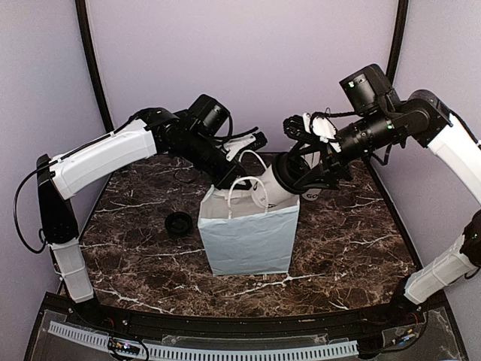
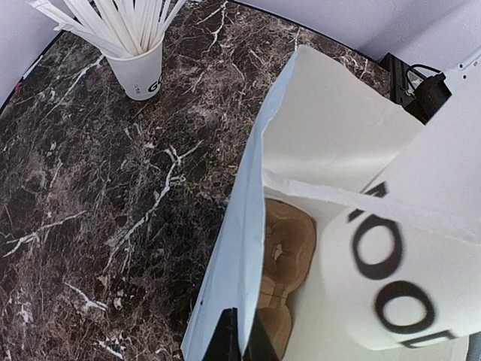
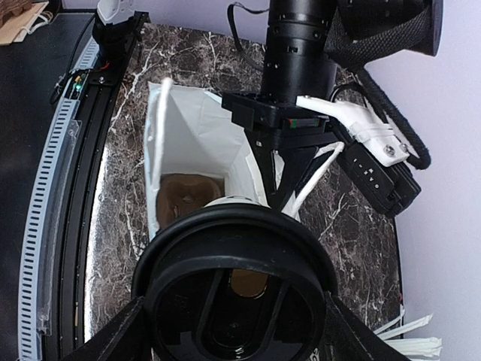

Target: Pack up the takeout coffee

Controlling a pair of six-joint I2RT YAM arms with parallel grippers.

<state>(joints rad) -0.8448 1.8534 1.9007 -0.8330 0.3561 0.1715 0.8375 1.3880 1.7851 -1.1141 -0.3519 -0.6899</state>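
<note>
The takeout coffee [image 1: 272,189] is a white cup with dark letters [image 2: 391,286] and a black lid [image 3: 233,286]. My right gripper [image 1: 294,174] is shut on the lid, one finger [image 3: 113,338] on each side. The cup hangs tilted, its base in the mouth of the upright white paper bag [image 1: 248,233]. My left gripper [image 1: 228,179] is shut on the bag's back rim, with the paper wall [image 2: 248,226] pinched between its fingers [image 2: 225,342]. A brown pulp cup carrier [image 2: 285,256] lies on the bag's floor [image 3: 184,197].
A loose black lid [image 1: 179,222] lies on the marble table [image 1: 353,248], left of the bag. A white cup of long white sticks [image 2: 139,53] stands behind the bag, mostly hidden by the right arm in the top view. Purple walls close in the table.
</note>
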